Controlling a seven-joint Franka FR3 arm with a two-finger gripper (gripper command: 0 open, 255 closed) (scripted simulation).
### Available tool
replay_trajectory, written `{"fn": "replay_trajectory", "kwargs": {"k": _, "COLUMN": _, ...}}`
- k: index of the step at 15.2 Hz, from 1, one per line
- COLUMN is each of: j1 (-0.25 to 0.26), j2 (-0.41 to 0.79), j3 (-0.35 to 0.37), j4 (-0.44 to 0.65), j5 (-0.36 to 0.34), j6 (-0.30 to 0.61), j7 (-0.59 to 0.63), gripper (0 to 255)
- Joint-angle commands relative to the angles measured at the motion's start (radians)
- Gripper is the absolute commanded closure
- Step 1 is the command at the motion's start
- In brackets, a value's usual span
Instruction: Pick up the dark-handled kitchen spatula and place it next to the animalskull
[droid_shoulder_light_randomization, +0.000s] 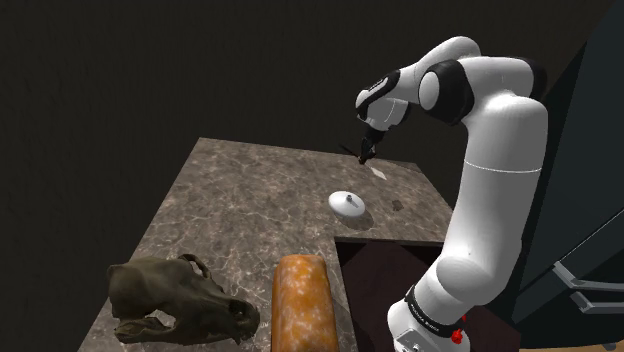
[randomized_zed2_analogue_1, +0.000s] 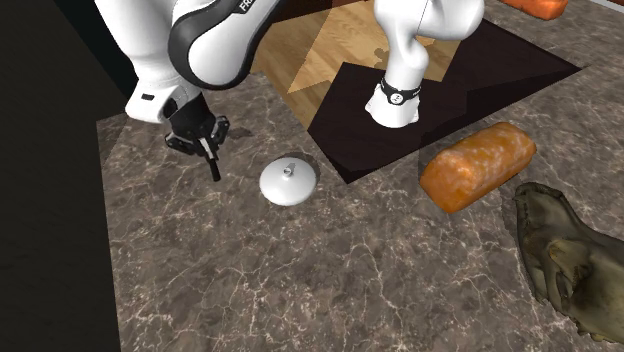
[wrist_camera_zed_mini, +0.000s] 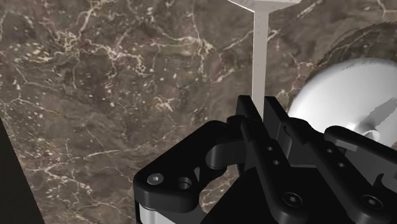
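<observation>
My gripper (droid_shoulder_light_randomization: 367, 148) (randomized_zed2_analogue_1: 208, 152) (wrist_camera_zed_mini: 264, 118) is shut on the spatula over the far end of the marble counter (droid_shoulder_light_randomization: 240, 210). In the wrist view the spatula's pale shaft (wrist_camera_zed_mini: 259, 57) runs away from the fingers to a light blade (wrist_camera_zed_mini: 264, 5). Its dark handle (randomized_zed2_analogue_1: 213, 168) pokes out below the hand in the second exterior view. I cannot tell whether the blade (droid_shoulder_light_randomization: 381, 172) touches the counter. The dark brownish animal skull (droid_shoulder_light_randomization: 175, 300) (randomized_zed2_analogue_1: 570, 262) lies at the counter's near end, far from the gripper.
A white domed lid (droid_shoulder_light_randomization: 348, 204) (randomized_zed2_analogue_1: 289, 181) (wrist_camera_zed_mini: 347, 95) sits on the counter close beside the gripper. An orange-brown bread loaf (droid_shoulder_light_randomization: 303, 305) (randomized_zed2_analogue_1: 478, 165) lies next to the skull. The arm's dark stand (droid_shoulder_light_randomization: 385, 275) cuts into the counter.
</observation>
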Motion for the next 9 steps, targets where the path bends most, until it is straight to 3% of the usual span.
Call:
{"fn": "replay_trajectory", "kwargs": {"k": 1, "j1": 0.006, "j2": -0.016, "j3": -0.008, "j4": 0.010, "j5": -0.016, "j6": -0.023, "j7": 0.012, "gripper": 255}}
{"fn": "replay_trajectory", "kwargs": {"k": 9, "j1": 0.025, "j2": -0.076, "j3": -0.032, "j4": 0.050, "j5": -0.070, "j6": -0.107, "j7": 0.052, "gripper": 255}}
